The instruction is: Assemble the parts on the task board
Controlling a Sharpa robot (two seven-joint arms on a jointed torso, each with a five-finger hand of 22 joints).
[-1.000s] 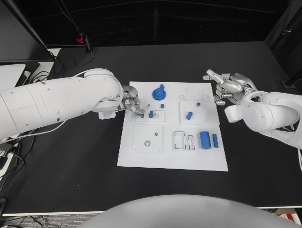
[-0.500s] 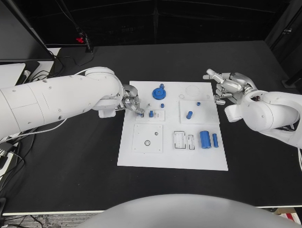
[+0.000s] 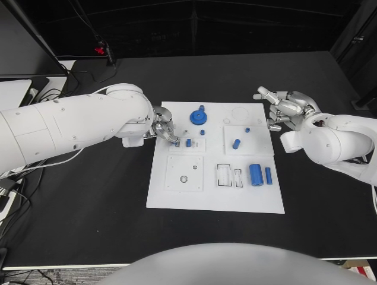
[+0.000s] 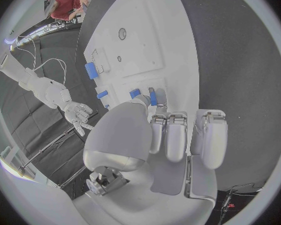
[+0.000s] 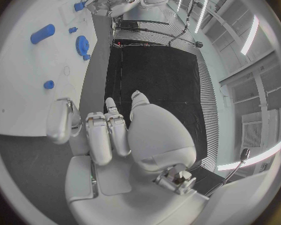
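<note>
Left hand [image 3: 164, 130] pinching small blue peg [image 3: 188, 142], right hand [image 3: 284, 107] splayed, flat white board [image 3: 214, 196]

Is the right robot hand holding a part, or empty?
Empty. The right robot hand sits at the board's right edge, fingers apart and nothing between them; the right wrist view shows the same.
</note>
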